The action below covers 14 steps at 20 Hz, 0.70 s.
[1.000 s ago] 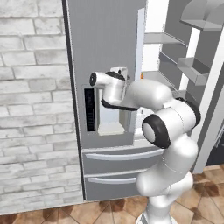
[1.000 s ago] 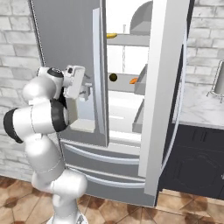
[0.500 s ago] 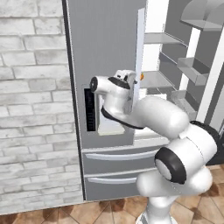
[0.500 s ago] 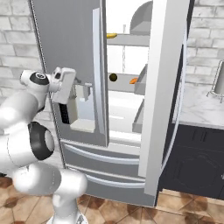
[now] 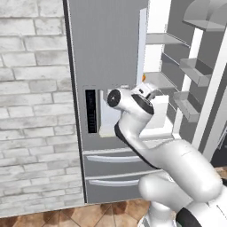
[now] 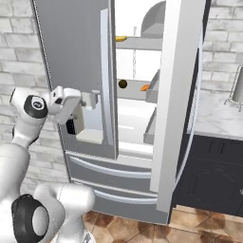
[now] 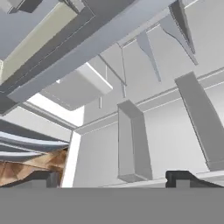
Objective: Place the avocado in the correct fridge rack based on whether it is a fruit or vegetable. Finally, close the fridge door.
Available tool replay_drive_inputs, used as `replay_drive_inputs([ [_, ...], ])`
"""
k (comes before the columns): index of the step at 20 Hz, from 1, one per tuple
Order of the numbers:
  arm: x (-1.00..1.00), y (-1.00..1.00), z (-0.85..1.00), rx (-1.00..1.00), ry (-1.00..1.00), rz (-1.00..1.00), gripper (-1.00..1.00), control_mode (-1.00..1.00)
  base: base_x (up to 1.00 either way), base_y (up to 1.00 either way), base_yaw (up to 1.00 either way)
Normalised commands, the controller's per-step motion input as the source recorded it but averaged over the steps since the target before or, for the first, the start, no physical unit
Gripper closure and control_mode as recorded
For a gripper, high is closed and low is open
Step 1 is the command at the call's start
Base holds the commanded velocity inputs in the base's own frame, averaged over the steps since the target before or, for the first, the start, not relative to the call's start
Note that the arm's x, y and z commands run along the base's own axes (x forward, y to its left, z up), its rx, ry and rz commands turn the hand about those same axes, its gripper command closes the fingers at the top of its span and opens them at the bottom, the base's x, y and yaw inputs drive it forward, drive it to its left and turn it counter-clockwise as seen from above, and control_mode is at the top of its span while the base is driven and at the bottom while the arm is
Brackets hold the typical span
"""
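The avocado (image 6: 122, 84) is a small dark oval lying on the fridge rack (image 6: 132, 94), left of a small orange item (image 6: 145, 88). My gripper (image 6: 92, 99) hangs in front of the closed left fridge door, level with the dispenser and left of the opening. From the left base view the gripper (image 5: 150, 90) sits by that door's inner edge. In the hand view the two dark fingertips (image 7: 43, 178) stand far apart with nothing between them, so the gripper is open. The avocado is well apart from the gripper.
The right fridge door (image 6: 178, 95) stands wide open, its grey bins (image 7: 132, 144) facing my hand. A yellow banana (image 6: 121, 38) lies on the upper shelf. A marble counter (image 6: 213, 114) over dark cabinets is at the right. Brick wall (image 5: 31, 111) borders the fridge's left.
The arm has unfolded and its elbow has swung low toward the cameras. The hand has drifted back from the closed door toward the cameras and sunk lower. The avocado has stayed put.
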Motion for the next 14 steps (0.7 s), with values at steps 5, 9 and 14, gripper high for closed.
replay_drive_inputs([
  [5,-1.0,-0.63,0.17,0.22,-0.14,-0.15,-1.0,-1.0,0.0,0.0,0.0],
  [9,-1.0,-0.69,0.09,0.2,-0.19,-0.19,-1.0,-1.0,0.0,0.0,0.0],
  [14,-0.99,-0.68,0.05,0.27,-0.13,-0.17,-1.0,-1.0,0.0,0.0,0.0],
])
